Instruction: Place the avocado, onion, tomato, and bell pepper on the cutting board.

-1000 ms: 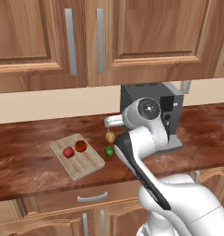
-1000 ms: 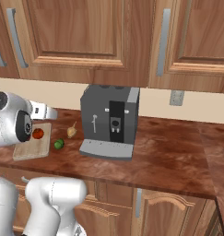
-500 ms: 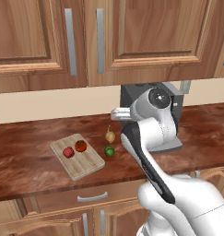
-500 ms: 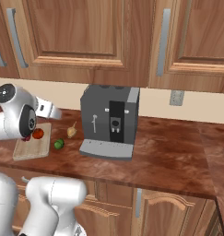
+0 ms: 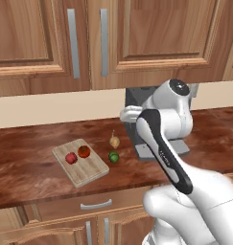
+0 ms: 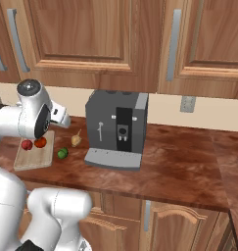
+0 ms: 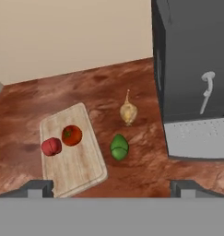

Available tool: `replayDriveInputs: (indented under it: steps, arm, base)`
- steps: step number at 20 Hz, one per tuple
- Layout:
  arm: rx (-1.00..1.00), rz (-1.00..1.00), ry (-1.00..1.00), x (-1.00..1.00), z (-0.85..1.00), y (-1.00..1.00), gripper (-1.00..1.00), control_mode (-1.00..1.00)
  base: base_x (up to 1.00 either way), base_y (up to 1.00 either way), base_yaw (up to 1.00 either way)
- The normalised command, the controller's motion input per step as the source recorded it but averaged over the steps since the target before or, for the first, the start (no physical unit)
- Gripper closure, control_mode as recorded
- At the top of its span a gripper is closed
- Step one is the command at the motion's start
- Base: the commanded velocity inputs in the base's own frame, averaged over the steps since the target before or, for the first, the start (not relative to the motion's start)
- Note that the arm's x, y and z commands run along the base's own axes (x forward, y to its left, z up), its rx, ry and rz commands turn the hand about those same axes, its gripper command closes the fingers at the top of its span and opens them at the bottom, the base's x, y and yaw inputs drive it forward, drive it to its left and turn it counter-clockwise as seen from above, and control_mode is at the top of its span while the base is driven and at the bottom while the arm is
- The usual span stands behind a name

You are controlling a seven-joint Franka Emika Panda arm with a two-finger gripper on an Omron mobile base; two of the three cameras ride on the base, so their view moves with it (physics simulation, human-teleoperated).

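The light-wood cutting board (image 7: 76, 168) lies on the counter with the tomato (image 7: 72, 135) and the darker red bell pepper (image 7: 51, 146) on it. Off the board to its right sit the green avocado (image 7: 119, 147) and the tan onion (image 7: 128, 112), both on the bare counter. My gripper (image 7: 112, 188) hangs high above them, open, with nothing between its fingertips (image 7: 39, 188). In the left base view the avocado (image 5: 113, 157) and onion (image 5: 114, 141) lie below my hand, right of the board (image 5: 89, 170). The right base view shows the avocado (image 6: 62, 153) and onion (image 6: 76, 141) beside the board (image 6: 30, 159).
A dark grey coffee machine (image 6: 118, 128) stands close to the right of the onion and avocado, its tray (image 7: 198, 137) reaching forward. The beige wall (image 7: 72, 37) runs behind the brown counter (image 5: 27, 158). Wooden cabinets (image 5: 113, 38) hang overhead.
My arm has lifted and swung a little to the right, carrying the hand higher above the onion. The vegetables and board have not moved.
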Motion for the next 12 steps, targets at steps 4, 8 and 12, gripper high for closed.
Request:
replayDriveInputs:
  steps: [4, 8, 12]
  arm:
    - [0.01, 0.00, 0.10, 0.00, -0.19, 0.00, -1.00, -1.00]
    - [0.00, 0.00, 0.07, 0.00, -0.17, 0.00, -1.00, -1.00]
    - [0.00, 0.00, 0.03, 0.00, -0.09, 0.00, -1.00, -1.00]
  base:
    - [0.00, 0.00, 0.00]
    - [0.00, 0.00, 0.00]
    - [0.00, 0.00, 0.00]
